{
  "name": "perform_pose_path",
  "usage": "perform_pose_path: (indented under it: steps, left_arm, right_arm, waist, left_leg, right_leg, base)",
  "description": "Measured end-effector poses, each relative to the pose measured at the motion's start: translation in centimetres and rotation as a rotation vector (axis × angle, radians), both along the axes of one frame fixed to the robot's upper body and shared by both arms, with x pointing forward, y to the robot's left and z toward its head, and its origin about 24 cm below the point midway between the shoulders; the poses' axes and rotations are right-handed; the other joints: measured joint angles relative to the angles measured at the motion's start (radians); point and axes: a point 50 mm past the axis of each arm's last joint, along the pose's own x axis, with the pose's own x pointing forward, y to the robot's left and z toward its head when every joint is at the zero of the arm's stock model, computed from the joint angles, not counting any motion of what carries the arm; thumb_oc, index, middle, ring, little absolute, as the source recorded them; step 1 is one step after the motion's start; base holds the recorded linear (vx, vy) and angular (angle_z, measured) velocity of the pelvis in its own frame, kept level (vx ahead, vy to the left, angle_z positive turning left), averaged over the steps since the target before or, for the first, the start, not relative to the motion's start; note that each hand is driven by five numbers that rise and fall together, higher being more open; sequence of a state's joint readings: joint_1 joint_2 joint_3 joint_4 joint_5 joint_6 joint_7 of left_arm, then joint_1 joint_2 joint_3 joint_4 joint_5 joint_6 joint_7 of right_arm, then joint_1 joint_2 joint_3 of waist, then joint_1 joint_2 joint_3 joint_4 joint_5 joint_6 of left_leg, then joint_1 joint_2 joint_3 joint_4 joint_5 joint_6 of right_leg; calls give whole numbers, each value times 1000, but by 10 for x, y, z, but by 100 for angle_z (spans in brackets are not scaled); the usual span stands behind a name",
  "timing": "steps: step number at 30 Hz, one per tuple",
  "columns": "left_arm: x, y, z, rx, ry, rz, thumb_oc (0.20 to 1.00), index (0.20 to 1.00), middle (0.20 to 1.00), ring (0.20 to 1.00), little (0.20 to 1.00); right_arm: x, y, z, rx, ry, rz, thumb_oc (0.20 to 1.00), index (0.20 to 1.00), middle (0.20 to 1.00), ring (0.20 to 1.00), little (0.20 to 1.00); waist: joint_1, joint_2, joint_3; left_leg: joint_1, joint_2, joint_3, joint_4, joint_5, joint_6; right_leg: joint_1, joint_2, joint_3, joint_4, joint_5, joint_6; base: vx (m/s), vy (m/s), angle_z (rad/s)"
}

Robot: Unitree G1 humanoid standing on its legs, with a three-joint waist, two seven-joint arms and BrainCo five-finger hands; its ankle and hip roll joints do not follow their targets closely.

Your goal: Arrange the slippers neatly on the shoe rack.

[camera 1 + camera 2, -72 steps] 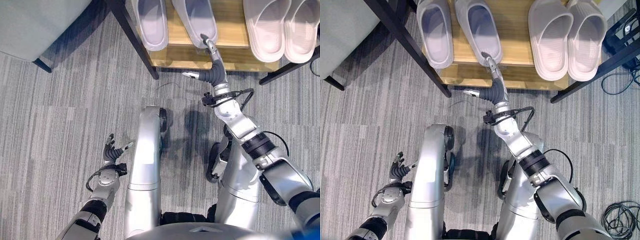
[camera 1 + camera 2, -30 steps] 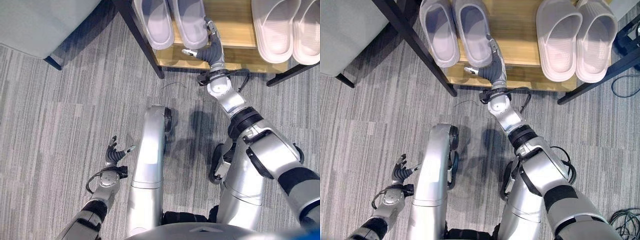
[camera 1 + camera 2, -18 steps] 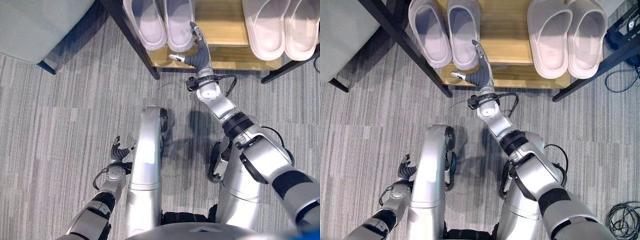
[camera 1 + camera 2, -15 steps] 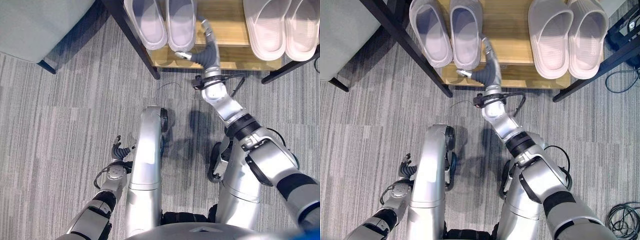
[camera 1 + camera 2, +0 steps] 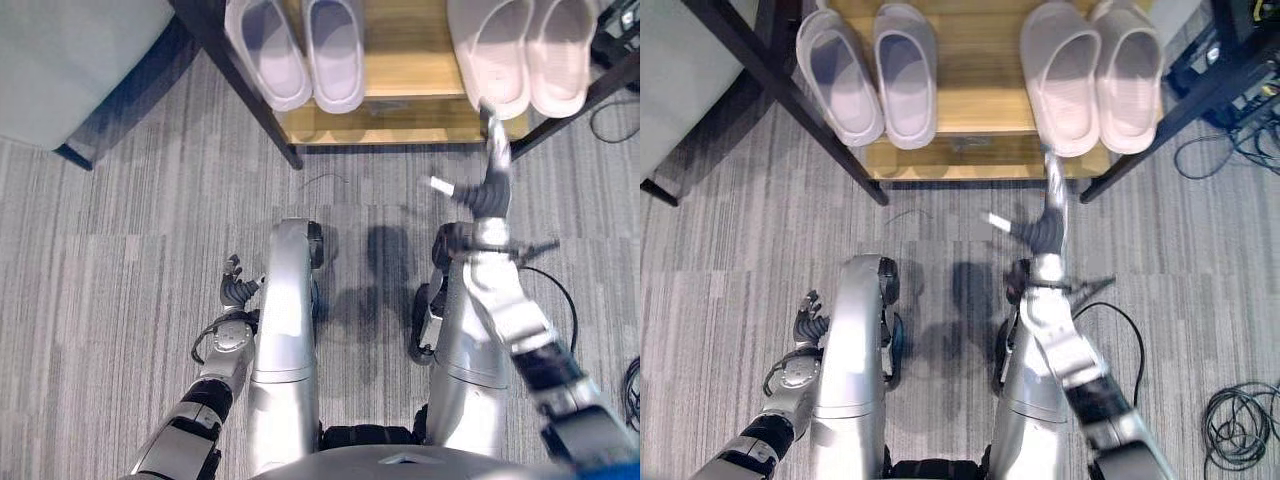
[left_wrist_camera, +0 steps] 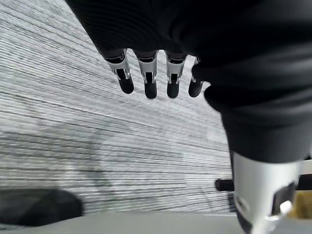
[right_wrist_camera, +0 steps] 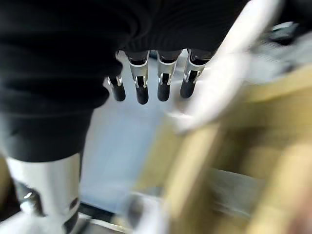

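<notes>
while two pale lilac slippers (image 5: 305,50) and two pink-white slippers (image 5: 525,55) sit paired on the wooden shoe rack (image 5: 405,60), the right hand (image 5: 487,190) hovers empty with straight fingers, and the left hand (image 5: 236,290) hangs relaxed.

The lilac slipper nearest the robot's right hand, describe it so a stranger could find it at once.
Start at the wooden shoe rack. Two pairs sit on it; take the lilac pair by the dark leg. The lilac slipper you want is that pair's inner one, beside the bare wood, straighter than its angled mate.
</notes>
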State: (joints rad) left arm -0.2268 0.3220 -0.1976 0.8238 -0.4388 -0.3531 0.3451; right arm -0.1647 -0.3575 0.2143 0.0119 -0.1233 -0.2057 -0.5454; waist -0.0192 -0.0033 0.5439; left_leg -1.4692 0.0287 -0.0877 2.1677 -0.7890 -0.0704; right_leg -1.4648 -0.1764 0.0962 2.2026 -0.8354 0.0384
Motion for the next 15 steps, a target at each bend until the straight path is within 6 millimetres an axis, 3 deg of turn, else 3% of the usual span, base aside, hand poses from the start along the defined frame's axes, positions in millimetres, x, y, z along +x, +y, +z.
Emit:
perform_pose_path:
  steps: [1, 2, 3, 6, 9, 10, 12, 14, 15]
  left_arm:
    - [-3, 1, -4, -20, 14, 29, 1000, 1000, 1000, 1000, 1000]
    - [-20, 13, -20, 16, 103, 54, 1000, 1000, 1000, 1000, 1000]
    - [-39, 20, -40, 68, 234, 58, 1000, 1000, 1000, 1000, 1000]
    - [-61, 29, -58, 116, 377, 73, 1000, 1000, 1000, 1000, 1000]
    - [-95, 28, -76, 128, 484, 57, 1000, 1000, 1000, 1000, 1000]
    - [-115, 29, -86, 140, 575, 53, 1000, 1000, 1000, 1000, 1000]
    - [-139, 31, -97, 118, 674, 62, 1000, 1000, 1000, 1000, 1000]
    - [-157, 31, -104, 49, 747, 121, 1000, 1000, 1000, 1000, 1000]
    - [-168, 25, -110, 34, 789, 89, 1000, 1000, 1000, 1000, 1000]
  right_arm:
    - [-14, -10, -13, 9, 44, -35, 1000, 1000, 1000, 1000, 1000]
    - [-28, -26, -32, -92, 128, -73, 1000, 1000, 1000, 1000, 1000]
    - [-39, -58, -53, -203, 218, -192, 1000, 1000, 1000, 1000, 1000]
    - [-64, -111, -105, -223, 462, -450, 1000, 1000, 1000, 1000, 1000]
    - [-90, -151, -137, -182, 634, -716, 1000, 1000, 1000, 1000, 1000]
    - [-97, -160, -148, -135, 700, -781, 1000, 1000, 1000, 1000, 1000]
    - [-93, -158, -158, 1, 743, -798, 1000, 1000, 1000, 1000, 1000]
    - [-127, -142, -206, 389, 949, -918, 1000, 1000, 1000, 1000, 1000]
    - [-152, -129, -227, 499, 1069, -912, 1000, 1000, 1000, 1000, 1000]
  waist:
    - [0, -2, -16]
    - [-29, -24, -69]
    - [-57, -58, -186]
    - [-38, -62, -291]
    - [-21, -57, -381]
    - [-13, -48, -401]
    - [10, -33, -443]
    - [33, -55, -474]
    - [38, -41, -497]
  left_leg:
    - [12, 8, 0, -46, 13, 0]
    - [38, 5, 1, -138, 39, 7]
    - [86, 20, 20, -246, 61, 15]
    - [268, 38, 30, -472, 98, 30]
    - [466, 40, 65, -780, 203, 46]
    - [590, 36, 76, -948, 263, 51]
    - [718, 34, 78, -1112, 313, 46]
    - [961, 7, 87, -1403, 434, 46]
    - [1138, 4, 88, -1624, 501, 53]
  right_leg:
    - [16, 0, -13, -48, 11, 0]
    - [47, -5, -37, -148, 42, -2]
    - [87, -23, -60, -256, 73, -29]
    - [282, -39, -119, -493, 117, -30]
    - [475, -36, -153, -801, 228, -23]
    - [601, -33, -175, -968, 287, -18]
    - [734, -25, -202, -1137, 327, -13]
    - [961, -34, -235, -1401, 446, 10]
    - [1147, -25, -282, -1632, 518, 28]
  base:
    - [-22, 61, -6]
    - [-80, 93, -10]
    - [-118, 82, -10]
    - [-84, 36, -1]
    - [-29, 3, -2]
    - [142, 22, 4]
    - [187, 60, 2]
    - [333, 62, 17]
    - [425, 49, 41]
